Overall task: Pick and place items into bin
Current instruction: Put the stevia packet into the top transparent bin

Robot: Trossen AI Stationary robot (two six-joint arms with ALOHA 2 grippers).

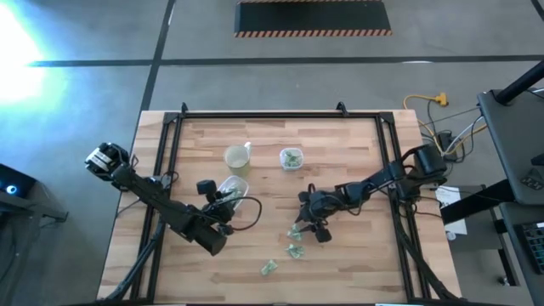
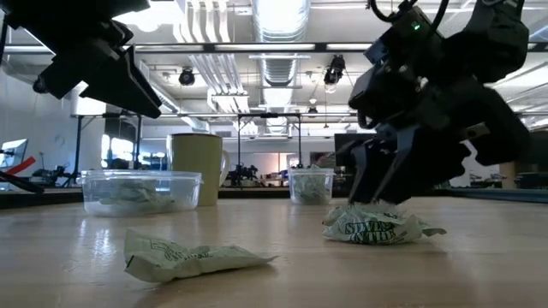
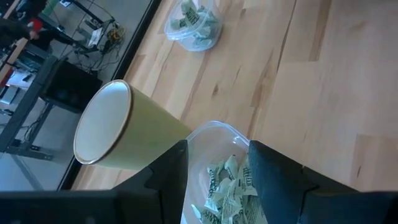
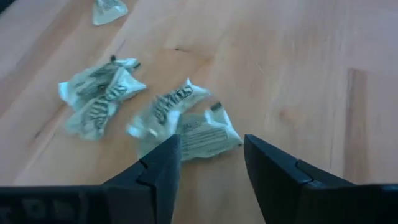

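Items lie scattered on wooden table.

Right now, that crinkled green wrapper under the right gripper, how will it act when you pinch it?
The wrapper looks thin and creased, so it will probably crumple rather than resist. It seems light and may skid on the smooth table. Flattish, so unlikely to roll. The right gripper stands open over it.
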